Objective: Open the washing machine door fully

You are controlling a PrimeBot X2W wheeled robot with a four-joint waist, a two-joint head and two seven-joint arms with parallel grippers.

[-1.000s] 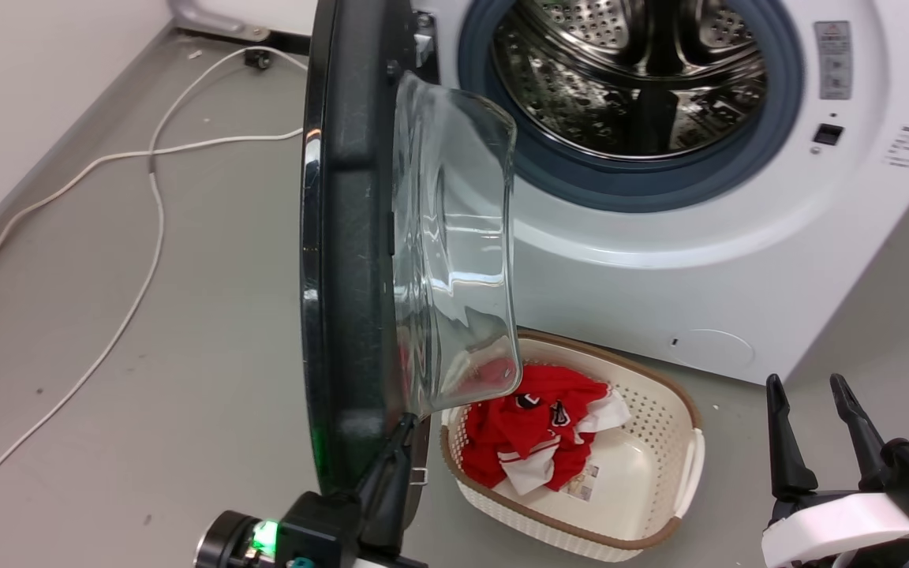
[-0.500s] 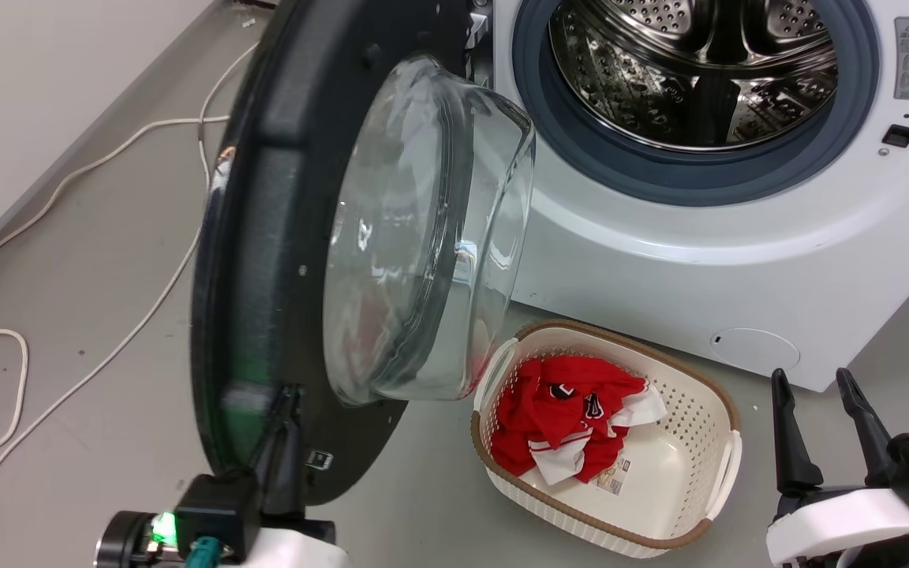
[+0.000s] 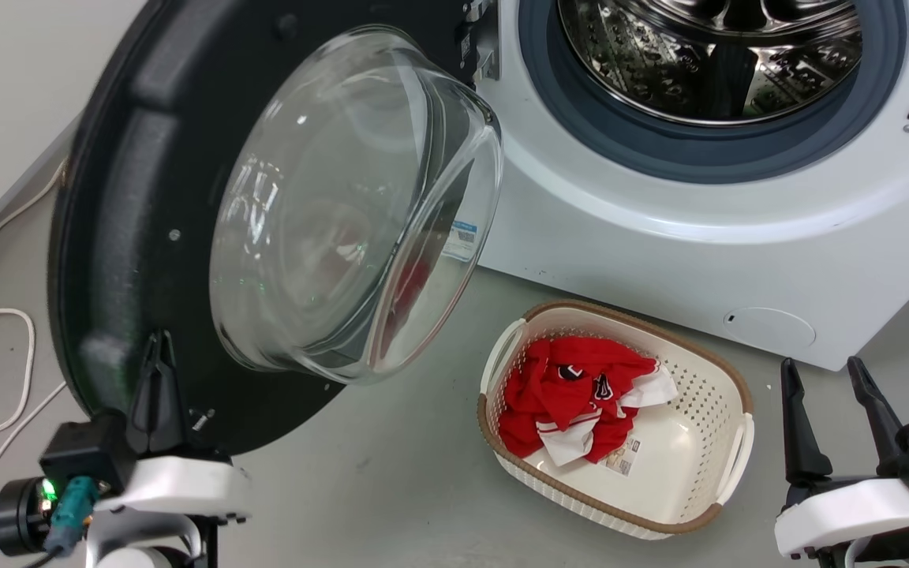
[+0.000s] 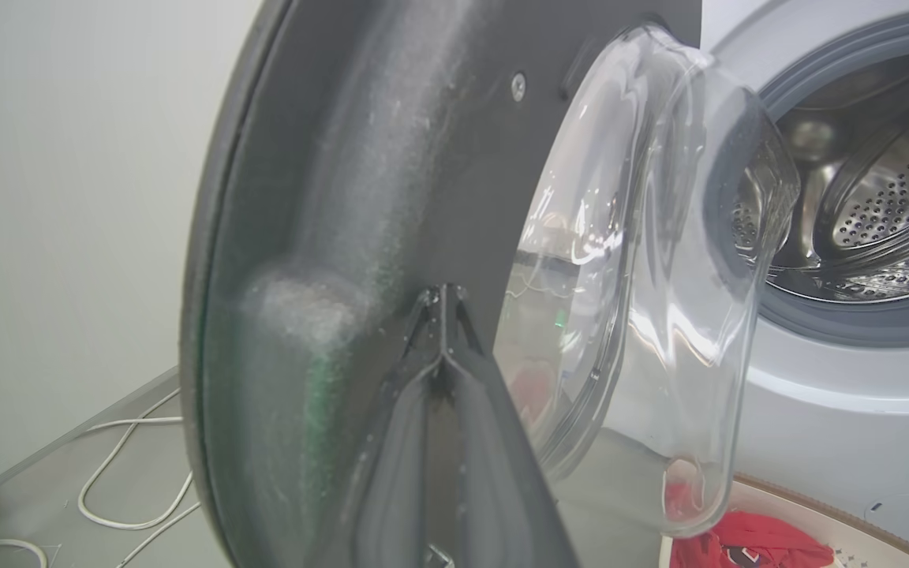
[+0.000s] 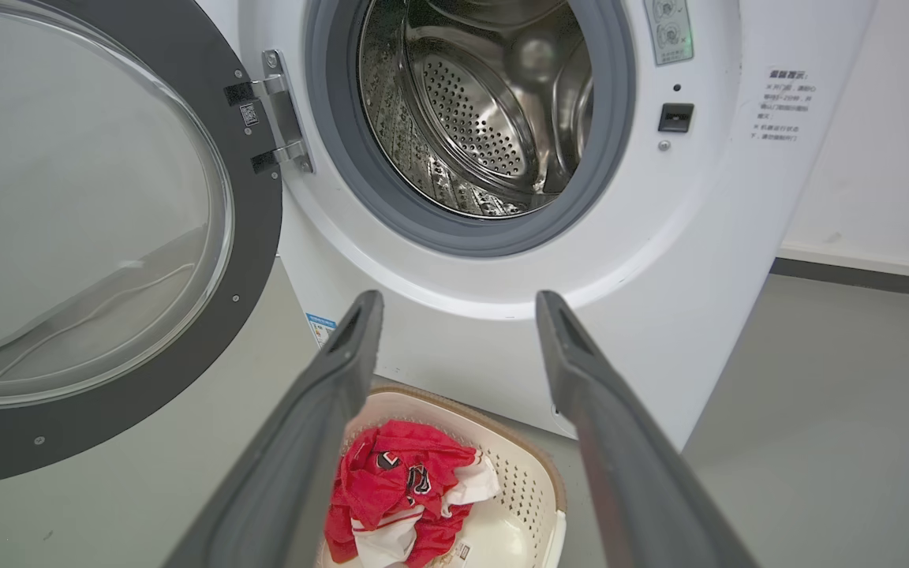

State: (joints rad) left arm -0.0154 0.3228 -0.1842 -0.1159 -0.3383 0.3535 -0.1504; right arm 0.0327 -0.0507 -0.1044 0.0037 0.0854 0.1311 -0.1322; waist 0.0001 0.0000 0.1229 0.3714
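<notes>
Plainly, the washing machine door (image 3: 123,205) stands swung out to the left of the white washing machine (image 3: 660,237), with its inner face turned toward the near side. The head view takes in most of its matte black disc and the clear, domed glass bowl (image 3: 328,213) bulging from the centre. The left wrist view looks along the disc almost edge-on and picks out a screw head and fine dust on the plastic. The right wrist view adds the metal hinge (image 5: 281,110) that ties the door to the cabinet, beside the grey rubber ring of the perforated steel drum (image 5: 486,118).

The left gripper (image 3: 158,343) has its jaws pressed together, gripping nothing, with the tips touching the door's black face near its lower left rim, just beside the bowl. The right gripper (image 3: 819,364) sits at the near right with its jaws spread wide and empty, well apart from the machine.

Bare grey floor (image 3: 391,489) lies open between the door's lower edge and a cream perforated basket (image 3: 741,442) with a brown rim; red and white clothes (image 3: 573,394) lie crumpled inside it. A white cable (image 3: 31,363) loops on the floor to the left of the door, near the wall.
</notes>
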